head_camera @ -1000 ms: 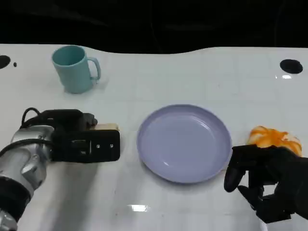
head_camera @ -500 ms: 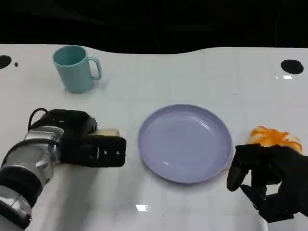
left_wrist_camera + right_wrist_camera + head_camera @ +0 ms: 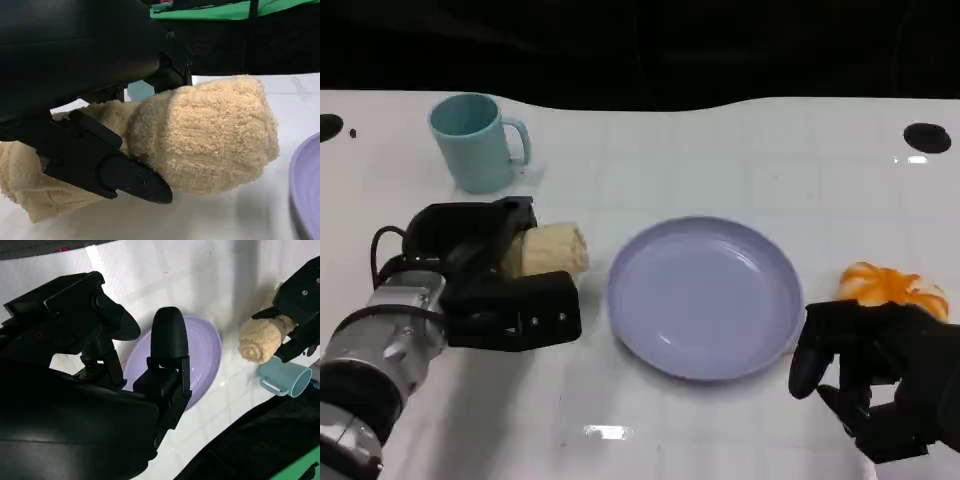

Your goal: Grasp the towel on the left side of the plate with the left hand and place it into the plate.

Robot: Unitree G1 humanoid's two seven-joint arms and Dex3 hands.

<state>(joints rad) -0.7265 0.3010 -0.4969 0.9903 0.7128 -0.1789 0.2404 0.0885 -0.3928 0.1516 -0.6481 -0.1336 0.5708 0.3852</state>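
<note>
My left hand [image 3: 495,275] grips a rolled beige towel [image 3: 550,250] left of the lavender plate [image 3: 705,297], lifted off the table. In the left wrist view the towel roll [image 3: 205,140] sits between black fingers [image 3: 107,165]. The right wrist view shows the towel [image 3: 260,340] held by the left hand [image 3: 297,300] just beyond the plate [image 3: 205,352]. My right hand [image 3: 880,375] hovers at the plate's right edge with fingers curled and nothing in them; the same hand [image 3: 115,360] shows in its own wrist view.
A teal mug [image 3: 475,140] stands at the back left, also seen as the mug [image 3: 282,377] beside the towel. An orange fruit-like object [image 3: 890,285] lies right of the plate, behind my right hand. The dark table edge runs along the back.
My left hand has closed on the towel and raised it, tilting so the roll's end now shows toward the plate. The right hand has stayed put.
</note>
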